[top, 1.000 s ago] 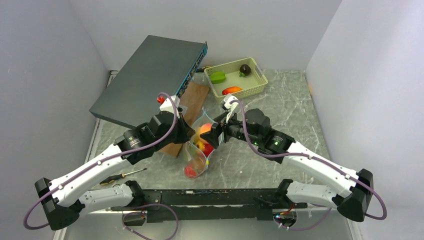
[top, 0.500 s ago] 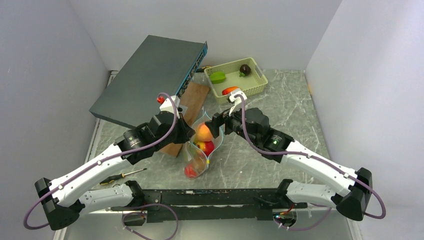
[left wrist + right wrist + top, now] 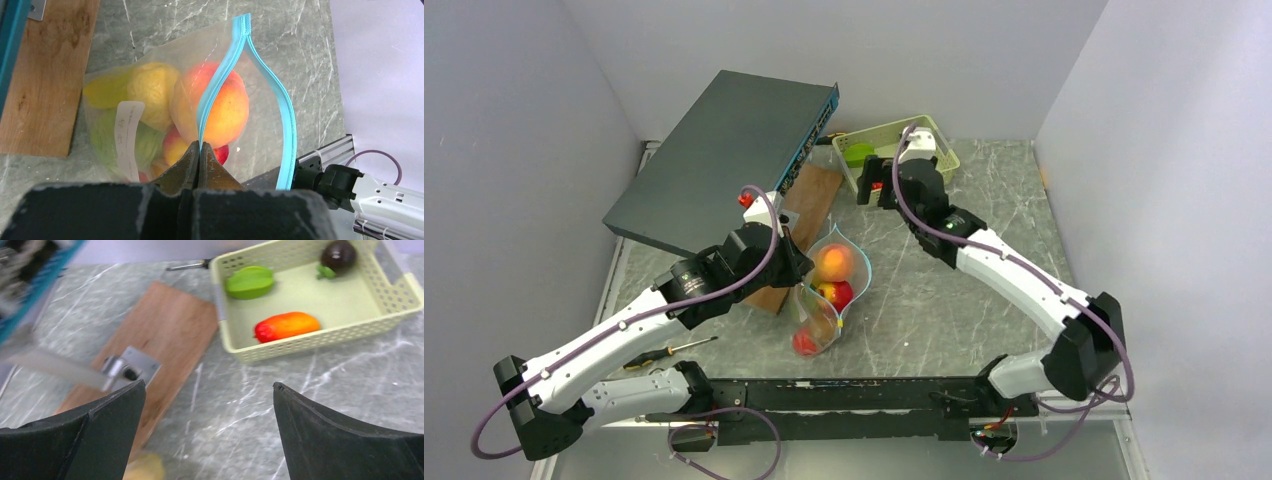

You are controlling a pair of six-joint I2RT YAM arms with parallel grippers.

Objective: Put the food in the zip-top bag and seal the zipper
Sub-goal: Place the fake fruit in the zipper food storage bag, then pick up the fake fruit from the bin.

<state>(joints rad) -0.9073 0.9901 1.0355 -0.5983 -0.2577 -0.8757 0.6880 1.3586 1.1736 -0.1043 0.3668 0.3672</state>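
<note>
The clear zip-top bag (image 3: 822, 300) stands on the table with its mouth gaping. My left gripper (image 3: 200, 148) is shut on the near side of the teal zipper (image 3: 287, 125). Inside the bag lie an orange-yellow fruit (image 3: 222, 105), a yellow one (image 3: 150, 87), a green one (image 3: 107, 137) and a red one (image 3: 837, 295). My right gripper (image 3: 209, 390) is open and empty, hovering over the table just in front of the pale green basket (image 3: 320, 337). The basket holds a green fruit (image 3: 249, 282), a red-orange one (image 3: 286, 325) and a dark purple one (image 3: 338, 253).
A wooden board (image 3: 160, 325) carrying a small metal piece (image 3: 131, 367) lies left of the basket. A large dark grey box (image 3: 724, 150) leans at the back left. A screwdriver (image 3: 664, 352) lies near the left arm's base.
My right gripper has pulled out of the bag's mouth and swung back to the basket, open, leaving the orange-yellow fruit in the bag. The left gripper has kept its hold.
</note>
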